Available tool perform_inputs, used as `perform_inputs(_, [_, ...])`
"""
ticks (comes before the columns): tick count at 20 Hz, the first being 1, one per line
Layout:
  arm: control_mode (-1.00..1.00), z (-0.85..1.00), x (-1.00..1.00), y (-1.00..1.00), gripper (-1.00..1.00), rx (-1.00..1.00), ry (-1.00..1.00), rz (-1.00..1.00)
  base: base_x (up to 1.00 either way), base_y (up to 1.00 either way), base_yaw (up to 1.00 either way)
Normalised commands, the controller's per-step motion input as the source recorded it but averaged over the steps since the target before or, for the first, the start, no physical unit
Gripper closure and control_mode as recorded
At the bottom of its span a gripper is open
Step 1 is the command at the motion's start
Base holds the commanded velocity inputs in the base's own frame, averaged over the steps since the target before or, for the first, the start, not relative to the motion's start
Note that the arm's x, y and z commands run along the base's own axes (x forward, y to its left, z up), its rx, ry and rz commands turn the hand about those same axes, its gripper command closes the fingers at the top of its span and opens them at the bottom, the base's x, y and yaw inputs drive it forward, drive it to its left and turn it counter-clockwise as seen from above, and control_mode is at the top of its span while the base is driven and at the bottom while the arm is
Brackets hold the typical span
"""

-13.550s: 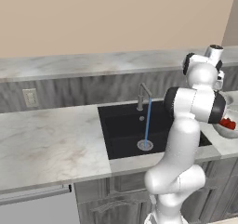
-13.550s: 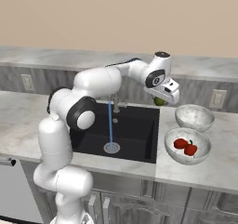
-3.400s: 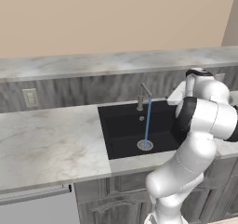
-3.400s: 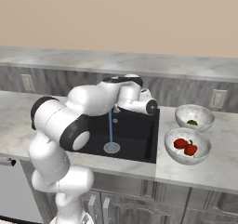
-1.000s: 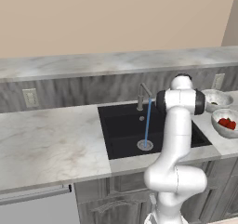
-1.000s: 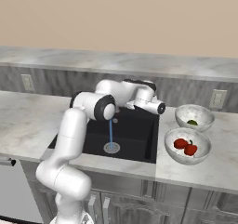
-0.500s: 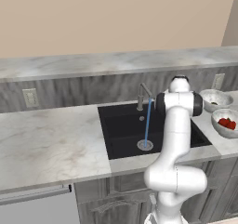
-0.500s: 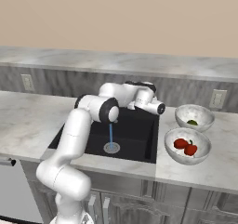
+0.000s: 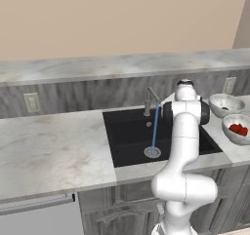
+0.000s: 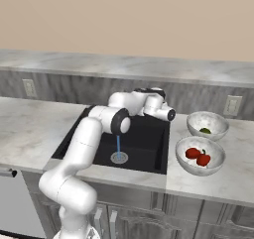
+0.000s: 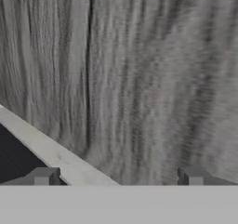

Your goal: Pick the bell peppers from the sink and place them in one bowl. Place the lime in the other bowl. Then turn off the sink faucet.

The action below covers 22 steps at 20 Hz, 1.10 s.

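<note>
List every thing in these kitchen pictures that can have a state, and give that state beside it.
sink faucet: on, water streaming to the drain
sink: no produce in it
near bowl: holds two bell peppers
far bowl: holds the lime
gripper: open, empty, facing the grey backsplash

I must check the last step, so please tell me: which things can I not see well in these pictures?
- Sink faucet lever: too small in the left base view to tell its position; in the right base view the arm covers the faucet.
- Tool: in the hand view, cut off at the bottom; its fingertips stand wide apart, holding nothing.
- Lime: a small green patch in the other bowl; the rim hides part of it.
</note>
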Motion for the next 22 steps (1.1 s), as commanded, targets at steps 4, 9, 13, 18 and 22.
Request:
perform_inputs(4, [-1.00,-0.15,0.29,0.00,-1.00,0.00,0.00,0.00,0.00,0.00,0.00])
perform_inputs(9, [-1.00,-0.22,0.27,0.00,-1.00,0.00,0.00,0.00,0.00,0.00,0.00])
perform_inputs(13, [-1.00,-0.17,0.24,0.00,-1.00,0.00,0.00,0.00,0.00,0.00,0.00])
perform_inputs(18, [-1.00,-0.01,0.12,0.07,-1.00,0.00,0.02,0.00,0.00,0.00,0.00])
perform_inputs(22, [-1.00,0.00,0.20,0.10,-1.00,0.00,0.03,0.00,0.00,0.00,0.00])
